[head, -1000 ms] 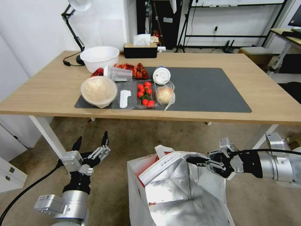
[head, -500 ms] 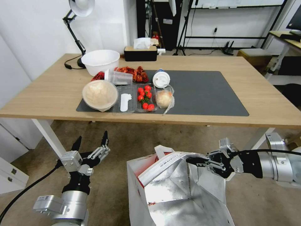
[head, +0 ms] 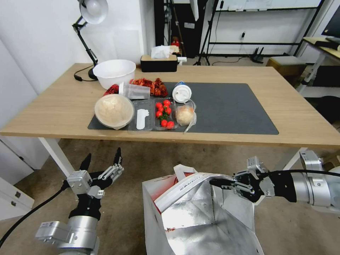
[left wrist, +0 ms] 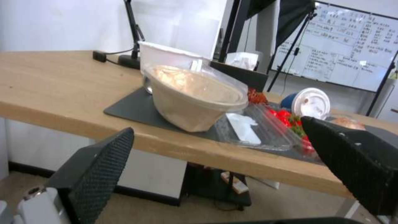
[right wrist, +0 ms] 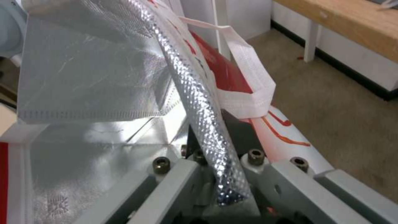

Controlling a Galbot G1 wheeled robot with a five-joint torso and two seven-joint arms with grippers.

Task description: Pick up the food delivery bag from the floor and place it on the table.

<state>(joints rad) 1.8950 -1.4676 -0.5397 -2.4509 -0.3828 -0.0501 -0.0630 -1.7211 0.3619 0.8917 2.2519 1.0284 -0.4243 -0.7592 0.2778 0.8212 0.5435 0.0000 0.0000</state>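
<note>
Currently lifting: the large boxy red-and-white foil-lined delivery bag point(head: 198, 216) hangs below the front edge of the big light-wood table point(head: 53, 106), over the beige carpet floor point(head: 148, 159); can't tell if its base is off the carpet. To do this well: raise straight until the bag's base tops the table edge, go slow, since the rim grip could slip or tear. Right gripper point(head: 221, 183) is clamped on the bag's foil rim, near its white strap handle point(right wrist: 248, 77). Left gripper point(head: 102, 160) idles beside the bag, jaws spread wide, empty.

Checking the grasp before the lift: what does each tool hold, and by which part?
Right tool pinches the food delivery bag by its foil-lined top rim. Left tool is open, holding nothing.
</note>
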